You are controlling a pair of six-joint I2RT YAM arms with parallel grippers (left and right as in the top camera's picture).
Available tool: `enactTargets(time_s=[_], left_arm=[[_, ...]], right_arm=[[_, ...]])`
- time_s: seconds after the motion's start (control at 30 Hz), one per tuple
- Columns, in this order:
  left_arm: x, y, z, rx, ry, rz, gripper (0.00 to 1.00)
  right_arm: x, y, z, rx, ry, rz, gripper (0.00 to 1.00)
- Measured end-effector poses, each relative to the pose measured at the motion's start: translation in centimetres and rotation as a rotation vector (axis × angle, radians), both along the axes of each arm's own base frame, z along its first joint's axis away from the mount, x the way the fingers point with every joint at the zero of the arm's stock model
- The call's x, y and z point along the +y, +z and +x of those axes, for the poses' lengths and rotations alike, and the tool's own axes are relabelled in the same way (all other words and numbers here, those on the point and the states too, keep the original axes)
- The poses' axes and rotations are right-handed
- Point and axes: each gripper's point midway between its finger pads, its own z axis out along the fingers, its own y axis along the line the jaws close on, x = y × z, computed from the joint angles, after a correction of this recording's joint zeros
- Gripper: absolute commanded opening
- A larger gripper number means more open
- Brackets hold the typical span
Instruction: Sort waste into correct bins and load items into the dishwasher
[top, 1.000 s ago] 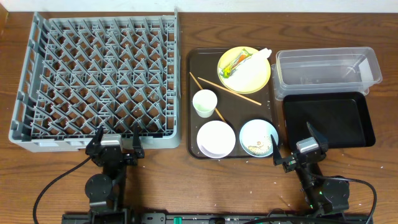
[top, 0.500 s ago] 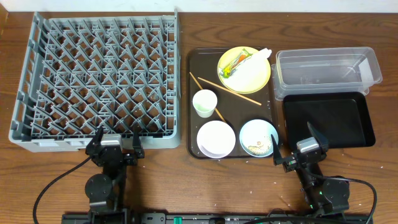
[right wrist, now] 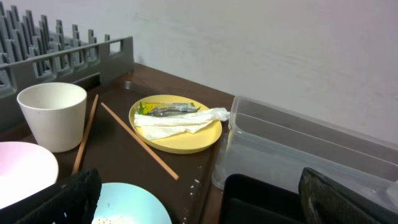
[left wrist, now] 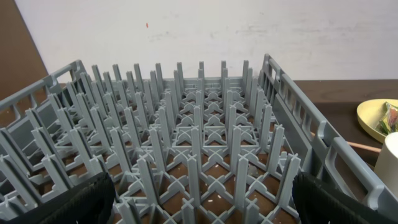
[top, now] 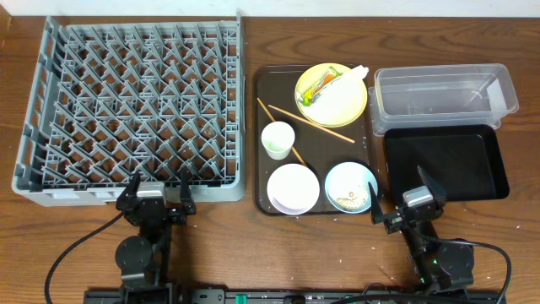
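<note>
Left gripper (top: 159,181) held wide open, nothing gripped, at near edge of grey dish rack (top: 135,101), right gripper (top: 396,192) wide open & empty, just right of blue bowl (top: 354,177), yellow plate (top: 354,105) w/ napkin (top: 346,78), cup (top: 277,139), white bowl (top: 293,187), chopsticks (top: 304,120) set on brown tray (top: 333,152) at centre, clear tub (top: 443,100) & black tray (top: 447,160) at right.

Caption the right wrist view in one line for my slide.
On the yellow plate sit a napkin and wrapper scraps; chopsticks, a pale cup and the clear tub lie alongside.

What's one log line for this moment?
left gripper: open, empty | right gripper: open, empty | dish rack: nothing loaded | yellow plate: on brown tray
</note>
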Motion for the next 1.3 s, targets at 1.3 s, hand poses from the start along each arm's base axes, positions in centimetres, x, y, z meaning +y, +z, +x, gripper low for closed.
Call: enactTargets(time_s=[1.3], left_arm=[[0.1,0.0,0.0,0.001,0.004,0.001,0.92]], right_arm=[[5.6,17.3,9.6,0.335,0.213,0.075,0.99]])
